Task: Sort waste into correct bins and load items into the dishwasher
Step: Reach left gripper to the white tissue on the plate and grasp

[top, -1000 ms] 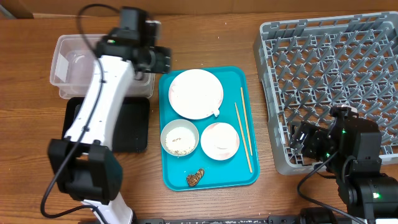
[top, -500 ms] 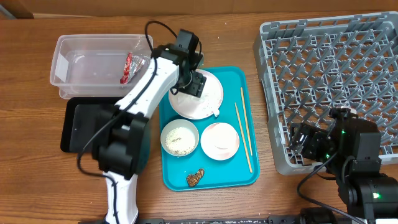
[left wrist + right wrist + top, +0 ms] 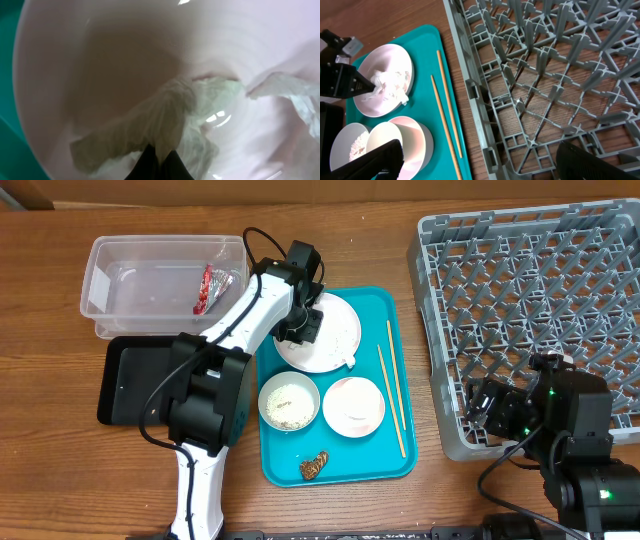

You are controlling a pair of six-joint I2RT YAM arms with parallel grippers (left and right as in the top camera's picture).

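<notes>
My left gripper [image 3: 300,326] is down on the round white plate [image 3: 335,330], on its left part. In the left wrist view its dark fingertips [image 3: 172,167] are pinched together on a fold of the crumpled white napkin [image 3: 150,120], which lies on the plate [image 3: 100,60]. The red-and-silver foil wrapper [image 3: 212,288] lies in the clear tub [image 3: 120,265]. A white bowl of rice grains [image 3: 289,401], a pale-pink bowl [image 3: 353,406], chopsticks [image 3: 392,395] and a brown food lump [image 3: 314,466] sit on the teal tray [image 3: 380,465]. My right gripper [image 3: 480,170] stands open and holds nothing at the grey rack's [image 3: 540,300] front left corner.
The shallow black tray [image 3: 125,380] lies just in front of the clear tub, left of the teal tray. The left arm reaches across the black tray and the teal tray's left edge. Bare wood shows between the teal tray and the rack.
The left arm swung from over the clear tub to the plate, leaving the foil wrapper in the tub. Its jaws then shut on the napkin. The right arm has not moved.
</notes>
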